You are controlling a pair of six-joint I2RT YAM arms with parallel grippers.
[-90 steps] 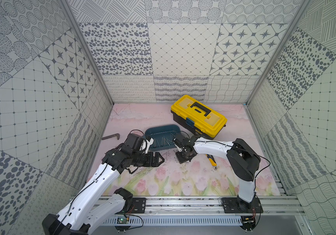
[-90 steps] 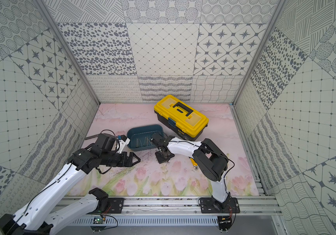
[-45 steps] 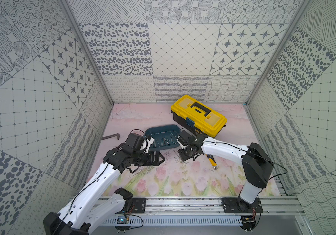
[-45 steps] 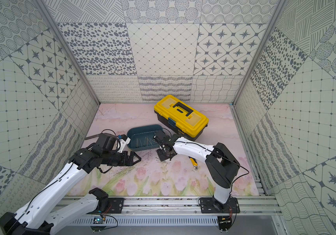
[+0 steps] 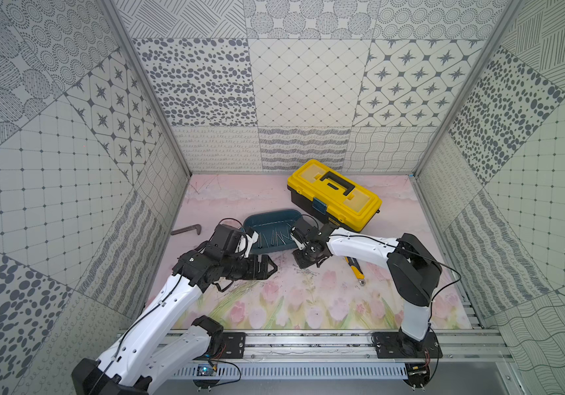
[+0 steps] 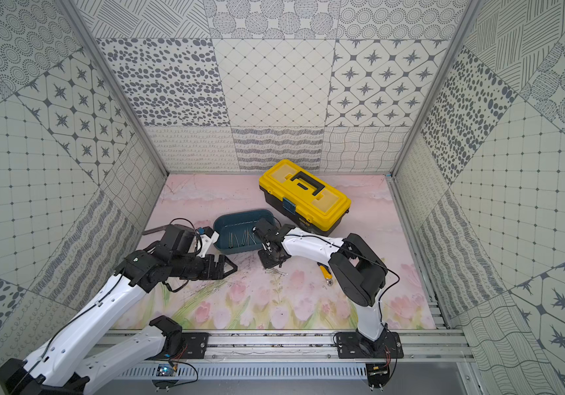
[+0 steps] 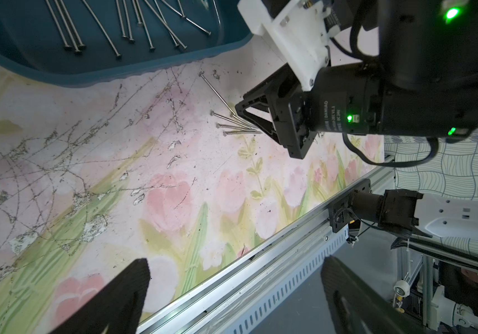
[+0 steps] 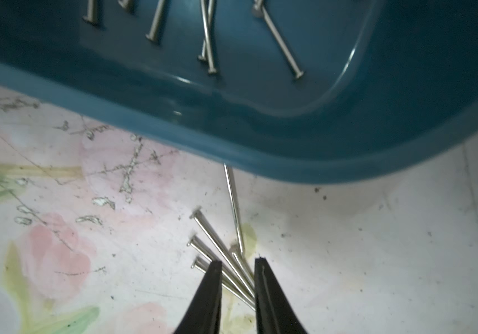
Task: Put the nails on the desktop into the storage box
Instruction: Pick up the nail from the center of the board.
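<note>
1. Right end effector [image 8: 237, 260]: fingers slightly parted with a narrow gap. Tips point down at the bench [image 8: 347, 245], over the pointed ends of a small fan of nails [image 8: 217, 240]. Nothing is lifted, and I can't tell whether the tips touch metal.
2. The fan is about five nails lying flat, heads spread and points converging under the tips. One of them runs toward the storage box [image 8: 260, 144], and its head is hidden by the box wall in the right wrist view.
3. The storage box sits on the bench near the middle, just beside the fan. More nails, a dozen or so, already lie loose on its floor, some crossing.
4. Left end effector [image 7: 236, 277]: jaws spread wide and empty. It is well above the bench by the box's near-left corner, aimed across at the right end effector, and is apart from the fan.
5. Yellow toolbox [image 5: 335, 195]: lid shut, behind and to the right of the storage box, close to its right end.
6. Utility knife [image 5: 356, 272]: on the bench, partly hidden under the right forearm.
7. Dark L-shaped bar [image 5: 188, 229]: by the left wall, well apart from everything else.
</note>
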